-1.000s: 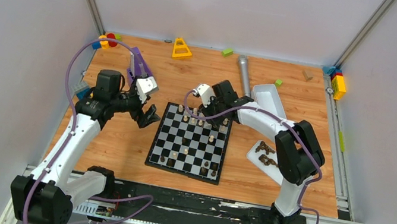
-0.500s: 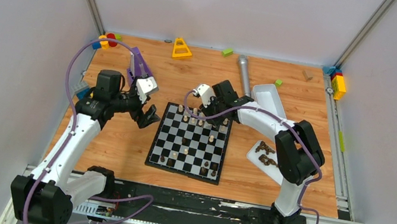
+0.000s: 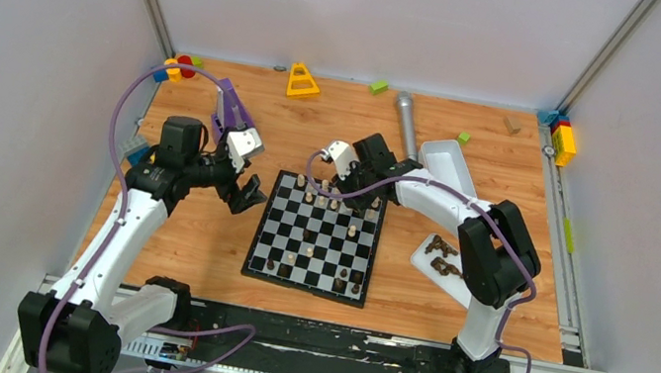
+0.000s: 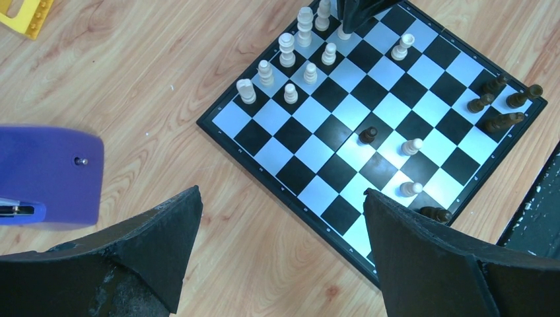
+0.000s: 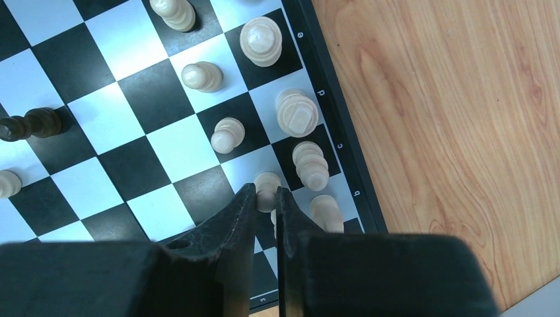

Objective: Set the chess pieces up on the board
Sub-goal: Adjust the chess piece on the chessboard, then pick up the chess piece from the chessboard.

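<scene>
Currently the right pincer (image 5: 266, 196) is clamped on a cream pawn (image 5: 267, 179). The two fingers are pressed together on either side of its round head, in the second row in from the far edge of the board (image 3: 295, 226). The fingers hide the pawn's base, so I cannot tell whether it stands on its square or is lifted off it. Three more cream pawns share that row on the board's left-hand side. Taller cream pieces (image 4: 285, 49) line the far edge just behind them, running from the board's far-left corner.

A few cream pieces stand alone nearer the middle of the board, with one dark pawn (image 4: 367, 135) among them. Other dark pieces (image 4: 496, 84) cluster at the board's near-right corner, and two more stand along the near edge.

The left pincer (image 4: 280, 193) hangs just off the board's left edge, over the wooden surface (image 3: 197, 246). Its jaws are spread wide with nothing between them. From its own camera the board's left edge lies below the gap, running behind the right-hand finger.

To the right of the board, a white tray (image 3: 424, 254) on the surface holds several more dark pieces.
</scene>
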Available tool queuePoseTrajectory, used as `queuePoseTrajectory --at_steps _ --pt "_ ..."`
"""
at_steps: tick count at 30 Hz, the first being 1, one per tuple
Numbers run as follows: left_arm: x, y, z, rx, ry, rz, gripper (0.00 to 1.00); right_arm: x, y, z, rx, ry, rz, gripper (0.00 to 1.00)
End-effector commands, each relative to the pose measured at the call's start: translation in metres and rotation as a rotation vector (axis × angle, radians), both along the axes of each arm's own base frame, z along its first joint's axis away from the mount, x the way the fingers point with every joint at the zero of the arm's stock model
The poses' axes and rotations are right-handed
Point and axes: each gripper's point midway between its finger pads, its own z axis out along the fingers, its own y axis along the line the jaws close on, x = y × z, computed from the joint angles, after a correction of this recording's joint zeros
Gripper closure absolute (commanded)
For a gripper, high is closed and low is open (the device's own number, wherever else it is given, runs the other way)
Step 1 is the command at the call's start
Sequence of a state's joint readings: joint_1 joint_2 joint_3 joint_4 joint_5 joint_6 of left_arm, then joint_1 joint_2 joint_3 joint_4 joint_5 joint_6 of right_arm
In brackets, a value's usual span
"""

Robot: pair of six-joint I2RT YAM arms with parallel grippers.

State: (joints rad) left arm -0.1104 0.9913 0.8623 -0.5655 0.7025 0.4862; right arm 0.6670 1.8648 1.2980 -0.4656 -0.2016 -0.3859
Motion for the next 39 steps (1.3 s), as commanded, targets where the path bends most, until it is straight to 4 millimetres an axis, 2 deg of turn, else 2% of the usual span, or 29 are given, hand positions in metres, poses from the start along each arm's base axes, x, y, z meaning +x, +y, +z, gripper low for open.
queuePoseTrajectory --at_steps 1,10,13,16,21,26,28,32,39 --pt "0.0 -0.001 0.007 -0.005 -0.029 -0.024 0.0 -0.003 0.013 0.02 0.047 -0.002 0.014 0.99" --pt "-0.001 -0.001 0.006 -0.006 -0.025 -0.027 0.0 -0.003 0.016 0.019 0.048 0.004 0.018 0.97" --pt "-0.001 -0.001 0.005 -0.004 -0.023 -0.023 0.0 0.0 0.014 0.018 0.036 -0.006 0.007 0.93" --pt "-0.001 -0.001 0.005 -0.003 -0.025 -0.023 0.0 0.004 0.014 0.022 0.032 -0.026 -0.004 0.83" --pt "-0.001 -0.001 0.006 -0.002 -0.027 -0.023 0.0 0.007 0.018 0.047 0.074 -0.067 -0.003 0.67" --pt "-0.002 0.0 0.007 0.0 -0.035 -0.024 0.0 -0.001 0.017 0.079 0.129 -0.105 0.022 0.61" --pt "-0.003 0.0 0.008 0.0 -0.042 -0.026 0.0 -0.008 0.014 0.085 0.136 -0.108 0.033 0.61" --pt "-0.004 0.0 0.009 0.0 -0.052 -0.029 0.0 -0.027 0.002 0.08 0.118 -0.064 0.049 0.6" --pt "-0.004 -0.001 0.009 -0.002 -0.052 -0.031 0.0 -0.054 -0.01 0.049 0.072 0.043 0.055 0.55"
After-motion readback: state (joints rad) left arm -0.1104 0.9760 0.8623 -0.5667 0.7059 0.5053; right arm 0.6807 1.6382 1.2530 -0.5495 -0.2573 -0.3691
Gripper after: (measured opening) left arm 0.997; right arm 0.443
